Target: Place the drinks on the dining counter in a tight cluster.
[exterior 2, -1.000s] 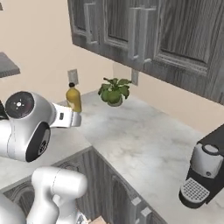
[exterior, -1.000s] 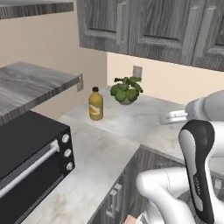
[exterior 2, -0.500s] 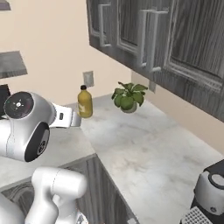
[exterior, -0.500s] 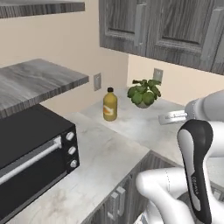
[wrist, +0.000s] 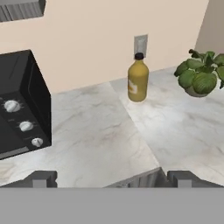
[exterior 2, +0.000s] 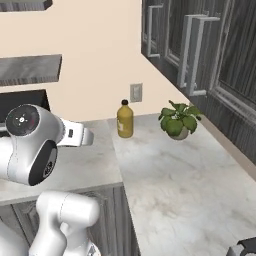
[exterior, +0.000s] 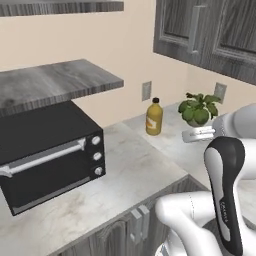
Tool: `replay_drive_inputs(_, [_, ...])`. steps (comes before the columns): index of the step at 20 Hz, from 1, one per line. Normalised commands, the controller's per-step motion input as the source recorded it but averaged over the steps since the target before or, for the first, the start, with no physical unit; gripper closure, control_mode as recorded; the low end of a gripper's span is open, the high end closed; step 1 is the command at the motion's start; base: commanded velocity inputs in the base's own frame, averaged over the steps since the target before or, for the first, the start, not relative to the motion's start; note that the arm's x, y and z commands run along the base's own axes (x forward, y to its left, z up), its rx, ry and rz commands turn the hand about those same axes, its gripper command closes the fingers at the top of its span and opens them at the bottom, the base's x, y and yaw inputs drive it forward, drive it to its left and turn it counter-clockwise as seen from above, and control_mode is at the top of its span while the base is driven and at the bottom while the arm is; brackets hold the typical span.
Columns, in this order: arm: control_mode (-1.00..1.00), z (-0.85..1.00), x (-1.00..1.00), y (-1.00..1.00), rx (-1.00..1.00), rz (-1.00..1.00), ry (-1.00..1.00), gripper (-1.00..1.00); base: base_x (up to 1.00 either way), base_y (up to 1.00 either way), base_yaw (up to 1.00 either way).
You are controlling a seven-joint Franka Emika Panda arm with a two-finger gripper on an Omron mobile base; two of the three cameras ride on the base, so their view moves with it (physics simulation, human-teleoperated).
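One of the drinks, an amber-orange juice bottle with a dark cap, stands upright on the marble counter under the wall cabinets, close to the back wall below an outlet. My gripper is open, with nothing between its fingertips. It hangs over the counter's front edge, well short of the bottle and pointing toward it. In the left base view the hand sits right of the bottle. The dining counter is out of view.
A black toaster oven stands on the counter left of the bottle. A potted plant sits in the corner to its right. Shelves hang above the oven and dark wall cabinets above the right counter run.
The whole picture has shifted, so the base has moved: oven and shelves have come further into view and the coffee machine has slid out. Bottle and plant stand where they were. Gripper still open.
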Motion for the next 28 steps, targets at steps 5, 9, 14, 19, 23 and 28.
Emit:
replay_drive_inputs(5, [1.0, 0.0, 0.0, 0.0, 0.0, 0.0, 0.0, -1.0, 0.85, -0.07, -0.07])
replay_drive_inputs(9, [1.0, 0.0, 0.0, 0.0, 0.0, 0.0, 0.0, -1.0, 1.0, 0.0, -0.29])
replay_drive_inputs(14, [1.0, 0.0, 0.0, 0.0, 0.0, 0.0, 0.0, -1.0, 0.93, 0.0, -0.21])
replay_drive_inputs(19, [1.0, 0.0, 0.0, 0.0, 0.0, 0.0, 0.0, -1.0, 1.0, 0.01, -0.31])
replay_drive_inputs(23, [1.0, 0.0, 0.0, 0.0, 0.0, 0.0, 0.0, -1.0, 1.0, 0.04, -0.46])
replay_drive_inputs(28, [1.0, 0.0, 0.0, 0.0, 0.0, 0.0, 0.0, -1.0, 0.87, 0.2, -0.35])
